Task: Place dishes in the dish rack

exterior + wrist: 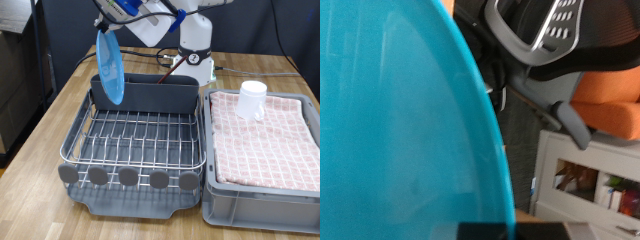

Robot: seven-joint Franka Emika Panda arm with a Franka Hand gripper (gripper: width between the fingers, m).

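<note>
A round bright-blue plate [110,68] hangs on edge above the far left of the dish rack [135,140], just in front of the grey utensil caddy [150,95]. My gripper [104,28] is shut on the plate's top rim. In the wrist view the blue plate [400,120] fills most of the picture. A small white cup [253,98] stands on the pink checked cloth [265,135] at the exterior view's right. The rack's wires carry nothing.
The grey crate [262,205] under the cloth sits tight against the rack's right side. Round grey tabs [128,177] line the rack's near edge. The robot's base [195,50] stands behind the caddy. An office chair [545,40] shows beyond the plate.
</note>
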